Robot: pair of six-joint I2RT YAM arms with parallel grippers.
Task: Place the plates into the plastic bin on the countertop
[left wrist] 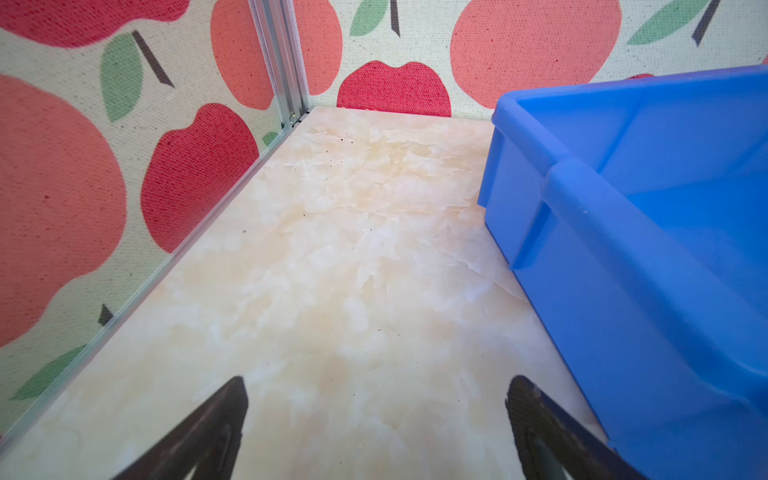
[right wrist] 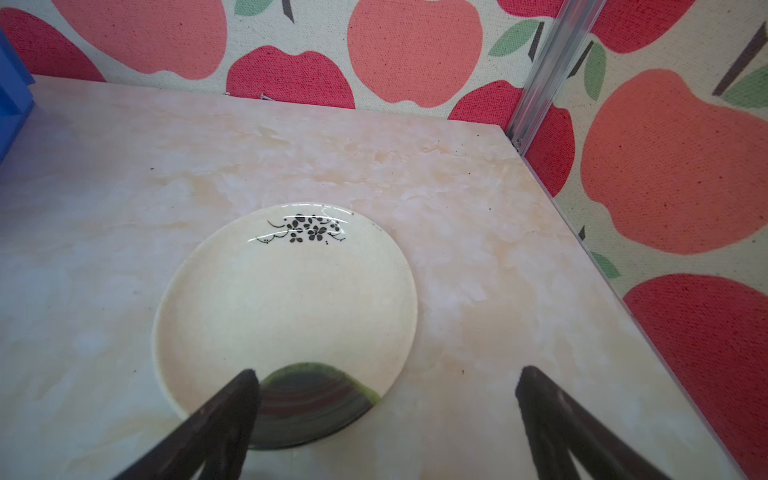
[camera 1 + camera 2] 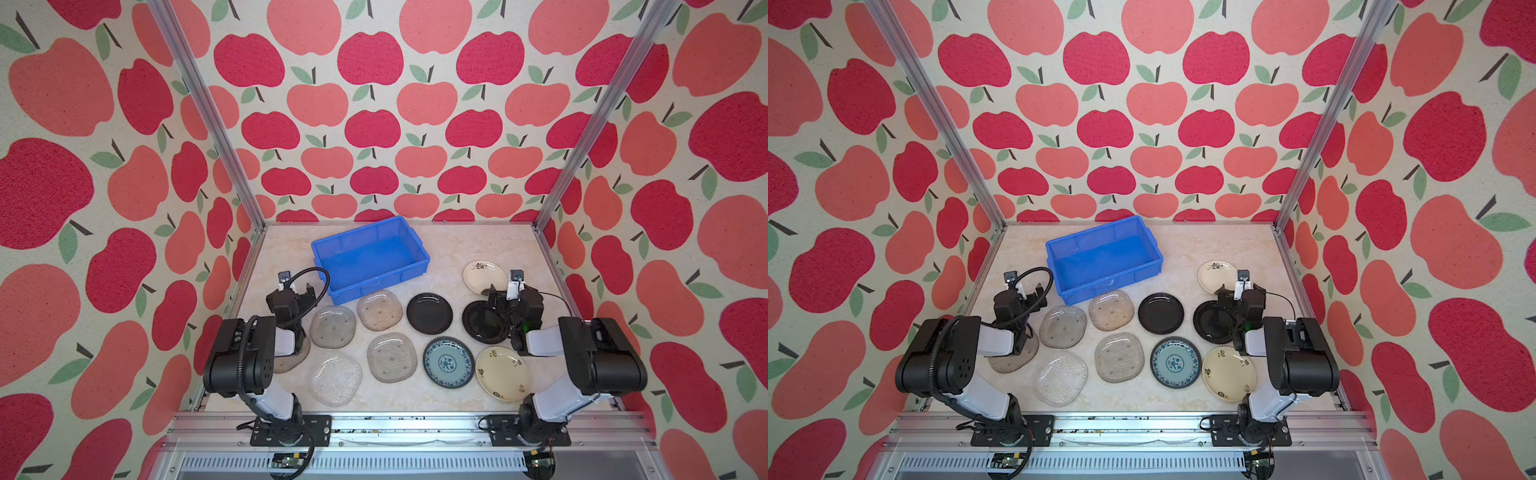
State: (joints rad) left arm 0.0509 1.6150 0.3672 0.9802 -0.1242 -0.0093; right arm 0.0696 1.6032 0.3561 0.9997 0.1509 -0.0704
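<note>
The empty blue plastic bin (image 3: 370,257) (image 3: 1104,255) sits at the back of the countertop (image 3: 449,249). In front of it lie several plates: clear glass ones (image 3: 332,326), two black (image 3: 429,313), a teal patterned one (image 3: 449,362) and two cream floral ones (image 3: 502,373). My left gripper (image 3: 296,291) (image 1: 376,386) is open above bare counter, with the bin (image 1: 623,232) beside it. My right gripper (image 3: 513,291) (image 2: 386,382) is open and empty at the near edge of the rear cream plate (image 2: 286,291), where a dark, green-edged patch is painted on it.
Apple-patterned walls and aluminium rails (image 3: 249,266) close in the counter on three sides. One glass plate (image 3: 297,359) lies partly hidden under my left arm. Bare counter stretches right of the bin (image 3: 478,245).
</note>
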